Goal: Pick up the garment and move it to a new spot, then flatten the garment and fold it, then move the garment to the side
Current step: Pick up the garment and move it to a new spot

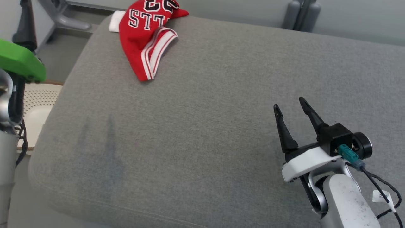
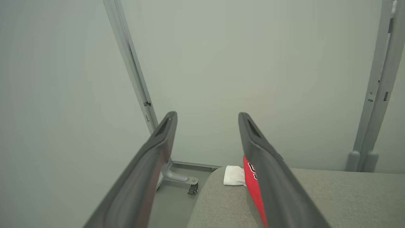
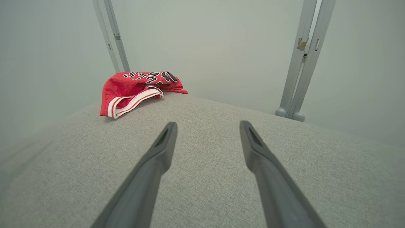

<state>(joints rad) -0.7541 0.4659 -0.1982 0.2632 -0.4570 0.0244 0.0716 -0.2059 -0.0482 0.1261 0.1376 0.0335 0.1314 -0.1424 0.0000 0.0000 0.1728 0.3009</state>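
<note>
Garment (image 1: 147,34): red jersey, crumpled in a heap at the far left corner of the grey cushion (image 1: 202,133), touching a small white cloth (image 1: 114,20) on its outer side. Nothing gripped it.

Your right gripper (image 1: 289,104) hovered over the near right of the cushion, fingers spread wide and empty, well apart from the jersey.

Your left gripper (image 2: 207,114) was likewise spread and empty, held off the cushion's left edge and aimed at the wall, the jersey showing just behind its right finger.

Judgement: pickup not begun. You had both hands open and moving, ready to reach in. The left sat nearer the heap, so it would likely lead. The bunched folds offered easy pinch points.
</note>
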